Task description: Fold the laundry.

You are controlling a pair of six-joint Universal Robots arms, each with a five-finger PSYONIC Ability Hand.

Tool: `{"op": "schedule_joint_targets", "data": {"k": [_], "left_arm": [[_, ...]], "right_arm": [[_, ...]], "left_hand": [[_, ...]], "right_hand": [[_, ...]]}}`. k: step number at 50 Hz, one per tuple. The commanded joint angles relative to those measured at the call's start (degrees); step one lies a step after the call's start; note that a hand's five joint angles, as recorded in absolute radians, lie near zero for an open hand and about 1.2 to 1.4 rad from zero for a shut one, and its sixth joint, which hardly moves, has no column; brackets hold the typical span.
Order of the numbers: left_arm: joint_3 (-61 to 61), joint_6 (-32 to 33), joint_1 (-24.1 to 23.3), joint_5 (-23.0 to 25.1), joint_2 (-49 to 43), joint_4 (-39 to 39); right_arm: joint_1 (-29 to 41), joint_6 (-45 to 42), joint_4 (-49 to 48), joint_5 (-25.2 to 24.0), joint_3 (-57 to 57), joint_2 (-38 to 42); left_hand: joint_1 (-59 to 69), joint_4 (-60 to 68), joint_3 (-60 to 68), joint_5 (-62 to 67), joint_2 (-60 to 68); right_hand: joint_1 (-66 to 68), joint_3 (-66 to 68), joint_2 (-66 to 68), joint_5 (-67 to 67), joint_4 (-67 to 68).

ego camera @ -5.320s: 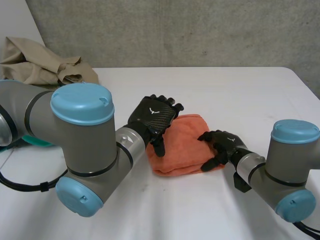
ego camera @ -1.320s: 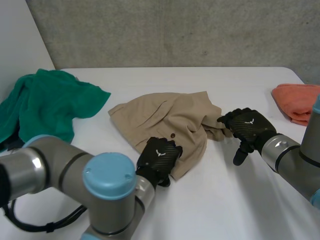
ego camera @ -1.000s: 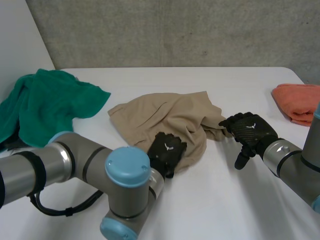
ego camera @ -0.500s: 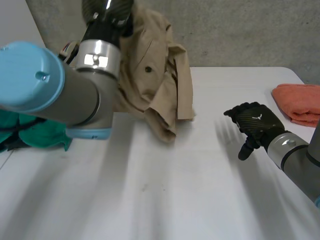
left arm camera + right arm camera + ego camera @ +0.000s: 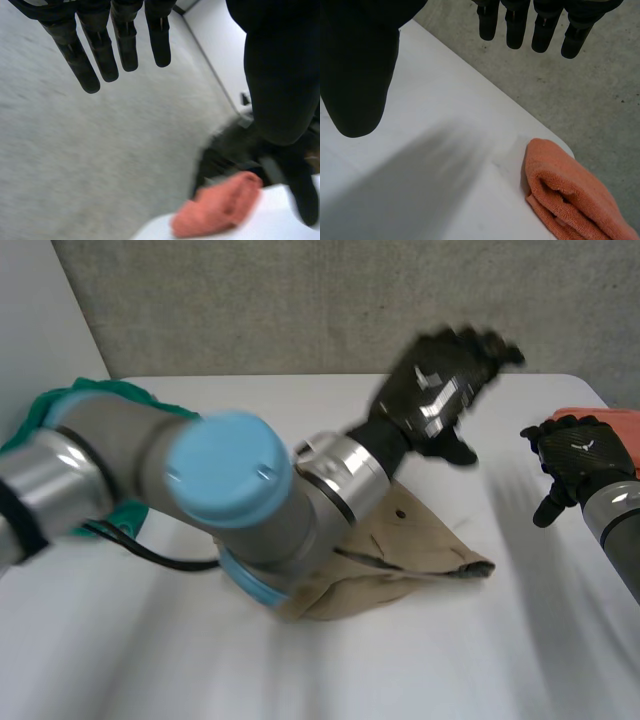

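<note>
Nearby, a crumpled tan garment [image 5: 400, 555] lies on the table [image 5: 450, 670], its long axis pointing toward the right hand [image 5: 575, 455], which hangs open, empty, beyond its tip. Above the garment the left hand [image 5: 440, 390] hovers, fingers spread wide, empty. Farther off, a folded orange towel [image 5: 612, 420].

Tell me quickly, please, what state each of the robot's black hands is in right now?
Black left hand: open, fingers straight, holding nothing.
Black right hand: open, fingers relaxed, holding nothing.
</note>
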Motion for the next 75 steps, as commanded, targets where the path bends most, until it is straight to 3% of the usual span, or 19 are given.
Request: {"op": "schedule_joint_targets", "data": {"k": [1,6,11,22,25,30,37,40,44,45,47,51,53,60,67,75], "left_arm": [[-5.1,0.8,5.7,-4.2,12.8,-1.7],[-11.4,0.8,8.9,-4.3,21.5,-2.8],[-17.9,0.8,12.7,-4.3,27.2,-3.2],[-28.2,1.4,24.1,-4.3,29.2,-9.9],[-31.1,4.5,27.7,-4.3,26.7,-11.2],[-33.4,16.5,34.7,-4.1,20.6,-12.2],[-33.5,24.1,39.2,-3.9,13.6,-13.1],[-33.5,23.6,39.3,-3.9,12.8,-13.3],[-34.0,22.1,38.7,-3.8,12.8,-13.4],[-34.2,21.6,38.1,-3.8,12.8,-13.4],[-34.6,21.2,37.5,-3.8,12.8,-13.4],[-35.4,21.2,35.9,-3.5,12.6,-13.2],[-35.9,21.3,35.5,-3.2,12.1,-13.2],[-35.7,21.2,33.7,-0.6,10.2,-12.4],[-30.7,20.7,25.5,0.1,4.8,-9.6],[-24.5,15.0,16.7,0.0,0.5,-5.9]], "right_arm": [[0.4,-0.5,0.6,-0.5,-1.2,-1.7],[2.3,-1.1,2.5,-1.6,-1.5,-5.5],[8.9,-0.2,10.0,-6.2,-2.5,-8.5],[26.9,11.3,13.4,-7.6,-4.5,-6.0],[28.7,12.5,13.4,-7.7,-5.3,-3.1],[35.2,13.2,12.2,-7.2,-7.7,2.2],[41.5,13.0,6.4,-4.8,-10.6,8.5],[42.2,12.8,3.9,-1.2,-12.8,12.1],[42.6,12.5,3.1,2.8,-16.5,16.4],[42.8,12.4,3.3,3.8,-17.7,17.2],[42.3,12.2,3.4,5.0,-18.0,17.1],[41.6,12.4,2.9,6.7,-16.6,13.9],[39.8,12.2,3.5,6.8,-15.0,8.2],[29.5,9.7,4.5,5.0,-9.7,-3.9],[28.6,10.0,7.2,1.0,-7.8,-9.6],[28.4,11.4,11.9,-0.8,-6.3,-11.6]], "left_hand": [[0.0,0.7,0.1,1.2,0.1],[-0.1,0.6,-0.1,1.0,0.0],[-3.0,-2.3,-2.9,-1.9,-2.9],[-2.5,-1.8,-2.4,-1.3,-2.4],[-2.3,-1.6,-2.3,-1.2,-2.2],[-2.8,-2.1,-2.8,-1.7,-2.7],[-2.8,-2.1,-2.8,-1.7,-2.7],[-2.8,-2.1,-2.8,-1.7,-2.7],[-3.2,-2.5,-3.1,-2.0,-3.1],[-3.2,-2.5,-3.1,-2.0,-3.1],[-3.3,-2.6,-3.3,-2.2,-3.2],[-5.2,-4.5,-5.1,-4.0,-5.1],[-6.9,-6.1,-6.8,-5.7,-6.8],[-8.7,-8.0,-8.7,-7.6,-8.6],[-8.0,-7.3,-8.0,-6.9,-7.9],[-7.7,-7.0,-7.7,-6.6,-7.6]], "right_hand": [[-3.2,-1.8,-2.1,-2.5,-2.0],[-3.2,-1.8,-2.1,-2.5,-2.0],[-3.2,-1.8,-2.1,-2.5,-2.0],[-3.2,-1.8,-2.1,-2.5,-2.0],[-3.2,-1.8,-2.1,-2.5,-2.0],[-3.2,-1.8,-2.1,-2.5,-2.0],[-3.2,-1.8,-2.1,-2.5,-2.0],[-2.3,-0.9,-1.2,-1.6,-1.0],[30.0,31.3,31.0,30.7,31.2],[49.2,50.5,50.3,49.9,50.4],[66.8,68.1,67.8,67.5,68.0],[66.8,68.2,67.9,67.5,68.0],[66.8,68.2,67.9,67.5,68.0],[66.8,68.2,67.9,67.5,68.0],[66.8,68.2,67.9,67.5,68.0],[66.8,68.2,67.9,67.5,68.0]]}}
